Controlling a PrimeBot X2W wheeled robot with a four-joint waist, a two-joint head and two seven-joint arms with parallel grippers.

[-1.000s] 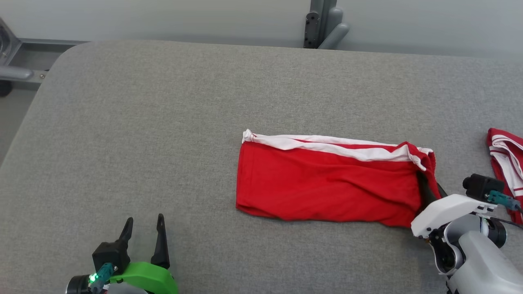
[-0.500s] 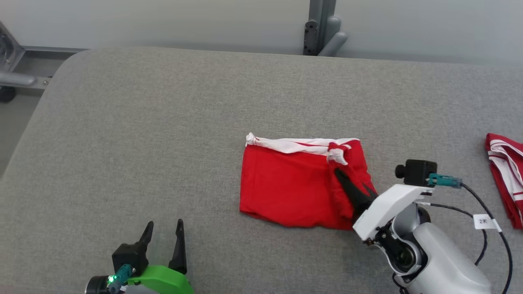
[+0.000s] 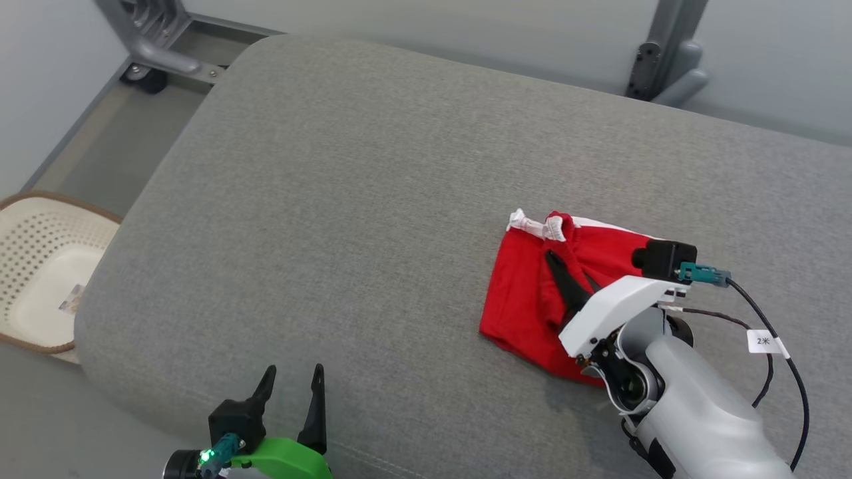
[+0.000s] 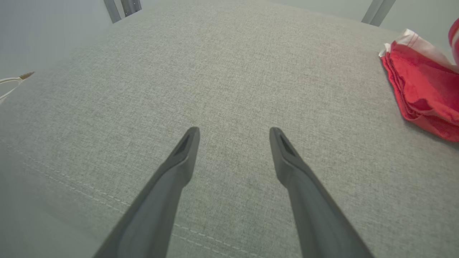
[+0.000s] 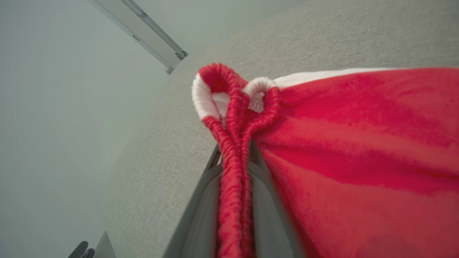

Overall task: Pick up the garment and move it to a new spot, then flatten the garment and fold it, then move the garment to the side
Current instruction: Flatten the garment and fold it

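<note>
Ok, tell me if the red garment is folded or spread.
Folded: the garment lies doubled over, its layers stacked at one edge in the left wrist view, with the right claw shut on it.

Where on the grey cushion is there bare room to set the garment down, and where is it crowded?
The widest bare stretch of cushion lies between the red garment and the cushion's left edge, beyond the open left gripper. Another strip runs behind the garment. Crowded: the right, where the right gripper pinches the garment.
</note>
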